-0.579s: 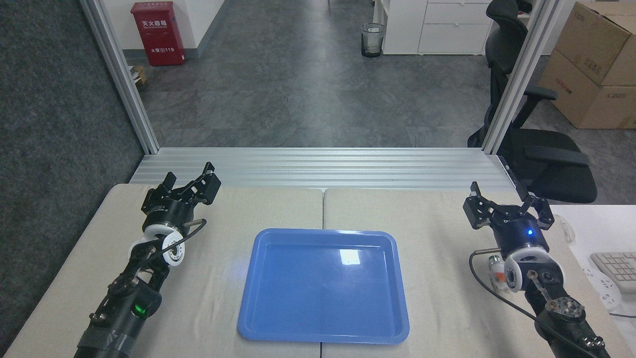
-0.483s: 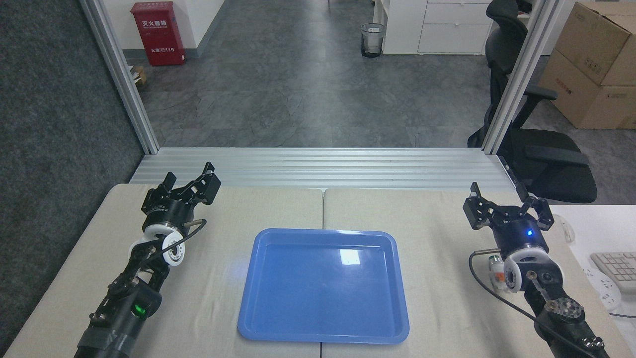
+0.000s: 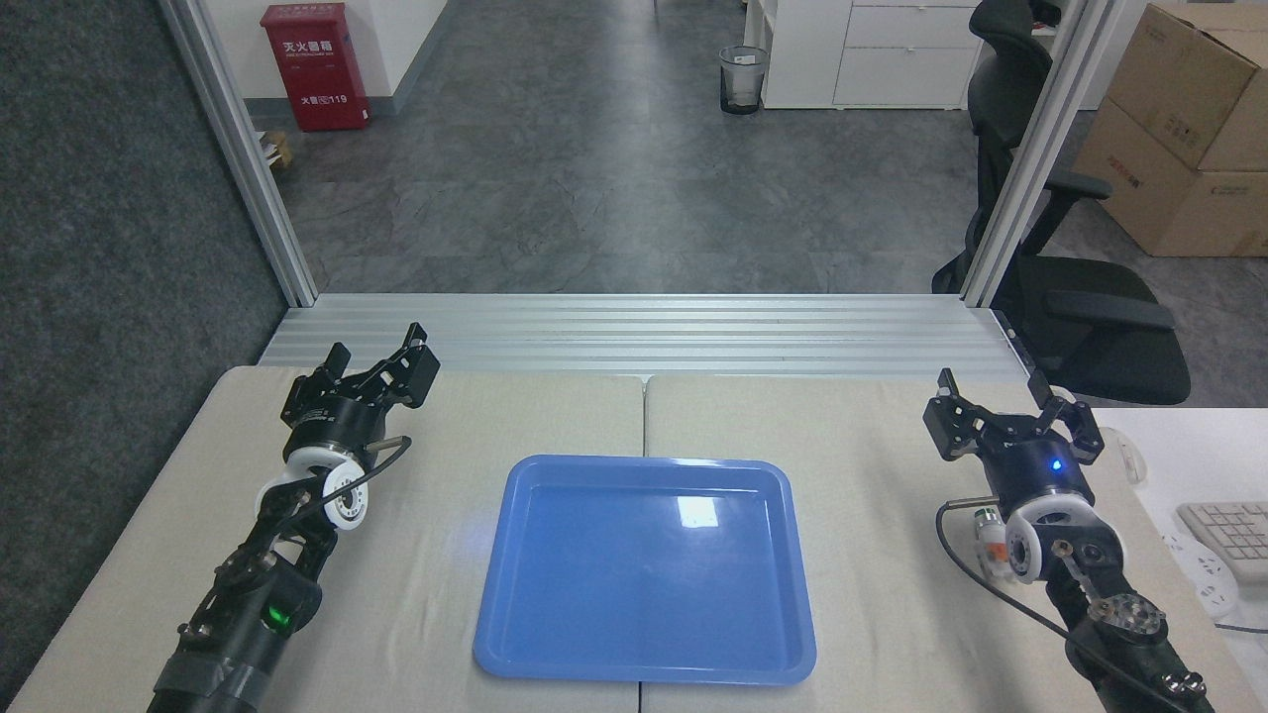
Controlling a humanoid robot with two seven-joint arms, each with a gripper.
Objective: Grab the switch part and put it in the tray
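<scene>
The glossy blue tray (image 3: 535, 634) lies in the middle of the table with nothing in it. The switch part (image 3: 989, 540) lies on the cloth at the right, green-tipped head pointing away from me, partly hidden behind my right wrist. My right gripper (image 3: 1010, 406) hovers beyond and above it, fingers spread wide and open around nothing. My left gripper (image 3: 381, 356) sits at the far left of the table, also open and holding nothing.
An aluminium frame rail (image 3: 634, 332) runs along the table's far edge. A black office chair (image 3: 1080, 297) and cardboard boxes (image 3: 1179, 129) stand at the right. A white keyboard (image 3: 1228, 535) and power strip lie on the neighbouring desk.
My right gripper has sunk a little toward the table. The left arm, the tray and the switch part have not moved.
</scene>
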